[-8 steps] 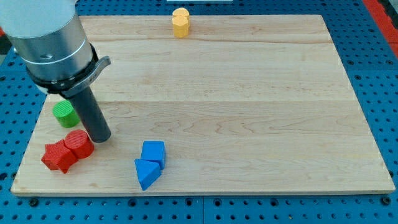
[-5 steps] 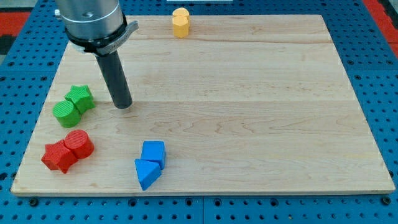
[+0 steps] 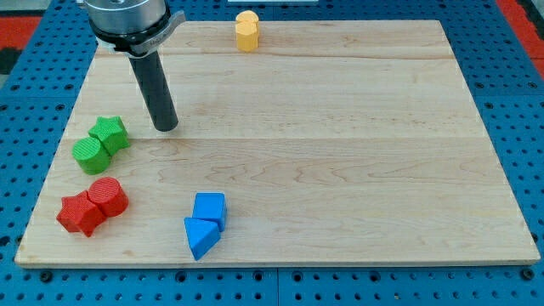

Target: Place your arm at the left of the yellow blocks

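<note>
A yellow block, which looks like two yellow pieces stacked or close together, stands at the view's top edge of the wooden board, a little left of centre. My tip rests on the board well down and to the left of the yellow block, just right of the green blocks. The dark rod rises from the tip toward the view's top left, where the arm's grey body is at the top edge, left of centre.
A green star block and a green cylinder sit together at the left. A red cylinder and a red star block lie below them. A blue cube and a blue wedge sit near the bottom edge.
My tip has moved from beside the red cylinder toward the view's top and right, past the green blocks, which now show in full. No block has moved.
</note>
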Robot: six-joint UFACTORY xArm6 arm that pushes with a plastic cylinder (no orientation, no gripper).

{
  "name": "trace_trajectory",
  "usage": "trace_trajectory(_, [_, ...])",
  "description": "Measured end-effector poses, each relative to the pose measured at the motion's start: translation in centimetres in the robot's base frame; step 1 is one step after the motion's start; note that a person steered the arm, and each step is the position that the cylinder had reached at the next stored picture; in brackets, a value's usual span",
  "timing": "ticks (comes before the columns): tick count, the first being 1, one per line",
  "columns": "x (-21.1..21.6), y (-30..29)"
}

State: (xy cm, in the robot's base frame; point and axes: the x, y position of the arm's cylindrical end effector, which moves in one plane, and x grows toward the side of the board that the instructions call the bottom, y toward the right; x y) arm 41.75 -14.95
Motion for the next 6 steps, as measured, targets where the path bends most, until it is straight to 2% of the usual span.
trace_trajectory(6, [-2.1, -0.2])
